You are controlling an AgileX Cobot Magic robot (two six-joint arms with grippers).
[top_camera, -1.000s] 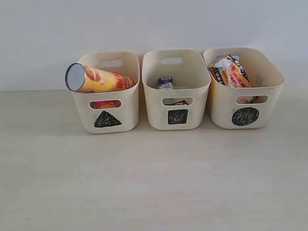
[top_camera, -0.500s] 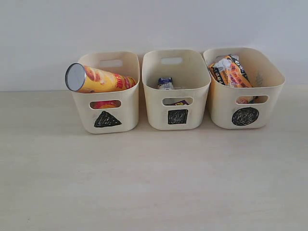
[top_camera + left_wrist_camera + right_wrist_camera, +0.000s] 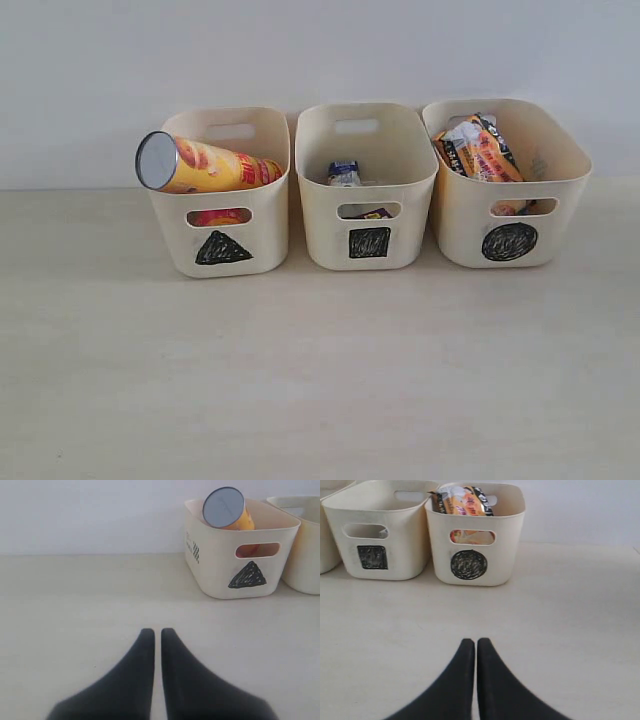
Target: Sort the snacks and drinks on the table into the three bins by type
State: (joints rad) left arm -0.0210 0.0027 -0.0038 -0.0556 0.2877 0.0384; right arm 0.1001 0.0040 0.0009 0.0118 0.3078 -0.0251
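Observation:
Three cream bins stand in a row at the back of the pale table (image 3: 320, 380). The triangle bin (image 3: 222, 248) holds a yellow chip tube (image 3: 205, 165) lying over its rim, with something pink behind its handle slot. In the square bin (image 3: 369, 243) I see a small blue-white carton (image 3: 344, 173) and a bit of a purple box (image 3: 372, 213). The circle bin (image 3: 510, 242) holds orange-white noodle bags (image 3: 480, 148). My left gripper (image 3: 157, 631) is shut and empty, well back from the triangle bin (image 3: 247, 575). My right gripper (image 3: 475, 642) is shut and empty in front of the circle bin (image 3: 468, 564).
A plain white wall rises just behind the bins. The square bin (image 3: 372, 557) stands beside the circle bin in the right wrist view. Neither arm shows in the exterior view.

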